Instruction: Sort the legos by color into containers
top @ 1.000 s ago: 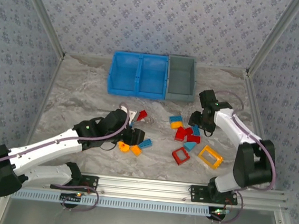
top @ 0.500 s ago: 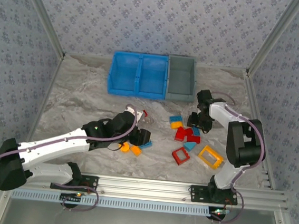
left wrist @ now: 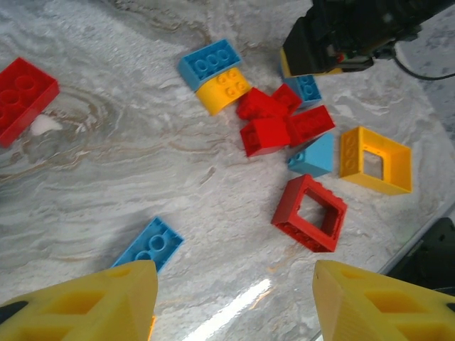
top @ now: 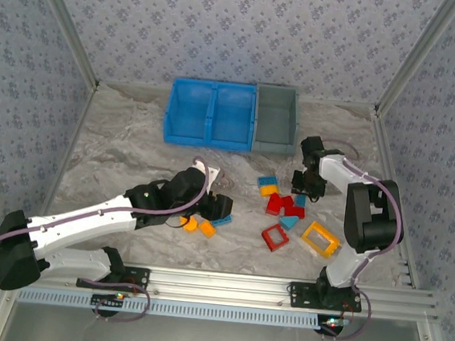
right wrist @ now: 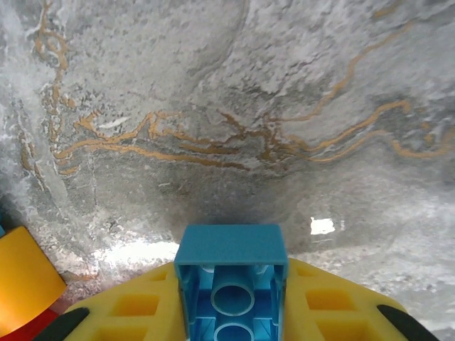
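Your right fingers (right wrist: 128, 312) have clamped a glossy blue brick (right wrist: 229, 270), hollow underside facing the wrist camera; left fingers (left wrist: 92, 298) gape.

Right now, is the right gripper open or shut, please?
Shut: the right gripper clamps a blue brick between its yellow fingers.

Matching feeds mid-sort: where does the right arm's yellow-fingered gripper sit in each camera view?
Top external: right gripper, right of centre, just right of the cluster of red plastic bricks.
Left wrist: top right corner, above that cluster.
Right wrist: bottom edge, closed on a small blue plastic brick.
Shared landmark: that red cluster.
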Motion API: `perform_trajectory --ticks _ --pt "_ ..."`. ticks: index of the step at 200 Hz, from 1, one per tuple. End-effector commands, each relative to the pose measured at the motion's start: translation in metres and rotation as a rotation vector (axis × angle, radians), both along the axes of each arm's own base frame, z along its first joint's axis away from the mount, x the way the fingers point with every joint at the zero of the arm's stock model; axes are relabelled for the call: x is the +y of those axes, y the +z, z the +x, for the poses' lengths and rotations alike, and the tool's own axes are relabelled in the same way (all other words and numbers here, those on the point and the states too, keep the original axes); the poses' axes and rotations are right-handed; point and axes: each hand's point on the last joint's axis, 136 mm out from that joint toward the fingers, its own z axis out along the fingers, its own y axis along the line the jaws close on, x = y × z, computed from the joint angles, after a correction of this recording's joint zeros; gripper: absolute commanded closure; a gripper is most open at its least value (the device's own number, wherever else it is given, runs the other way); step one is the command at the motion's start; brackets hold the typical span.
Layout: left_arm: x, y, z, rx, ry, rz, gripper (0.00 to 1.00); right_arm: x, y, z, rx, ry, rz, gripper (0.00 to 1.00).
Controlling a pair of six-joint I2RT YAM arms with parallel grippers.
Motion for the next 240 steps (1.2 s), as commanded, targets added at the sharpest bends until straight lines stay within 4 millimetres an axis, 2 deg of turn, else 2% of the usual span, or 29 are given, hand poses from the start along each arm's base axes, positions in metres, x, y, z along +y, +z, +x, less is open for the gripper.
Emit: perform_trajectory --ticks 1,19,22,31,58,76,91,110,133,169,195,216,240 --pt "-0.019 0.034 0.002 -0.062 -0.046 -0.099 0.4 -0.002 0.044 0.014 -0.131 -0.014 -0.05 0.72" --pt "-0.014 0.045 0.011 -0.104 -0.004 -0.082 0.37 0.016 0.078 0.026 -0.232 0.024 -0.059 0.71" --pt "-0.012 0.047 0.013 -0.112 0.007 -0.076 0.37 0.021 0.091 0.034 -0.267 0.031 -0.055 0.71" --pt "-0.007 0.053 0.019 -0.138 0.035 -0.063 0.36 0.036 0.106 0.045 -0.312 0.059 -0.054 0.71" --pt "0.009 0.067 0.043 -0.164 0.131 -0.048 0.34 0.066 0.127 0.087 -0.375 0.077 -0.05 0.72" --pt "0.017 0.076 0.055 -0.173 0.169 -0.044 0.34 0.076 0.13 0.12 -0.407 0.058 -0.045 0.73" --pt "0.017 0.085 0.06 -0.197 0.165 -0.045 0.34 0.084 0.132 0.147 -0.43 0.044 -0.032 0.72" --pt "0.015 0.092 0.066 -0.216 0.17 -0.042 0.34 0.089 0.12 0.175 -0.422 0.03 -0.037 0.72" --pt "0.013 0.095 0.071 -0.229 0.175 -0.031 0.34 0.093 0.103 0.198 -0.385 0.008 -0.011 0.72" --pt "0.018 0.084 0.074 -0.215 0.189 0.022 0.34 0.097 0.081 0.213 -0.336 0.011 -0.015 0.68" --pt "0.033 0.069 0.075 -0.174 0.231 0.085 0.34 0.096 0.069 0.213 -0.302 0.002 -0.02 0.57" --pt "0.049 0.058 0.073 -0.138 0.272 0.137 0.35 0.097 0.082 0.212 -0.329 0.008 -0.023 0.48" --pt "0.067 0.048 0.067 -0.108 0.311 0.177 0.35 0.103 0.118 0.21 -0.4 0.028 -0.013 0.45"
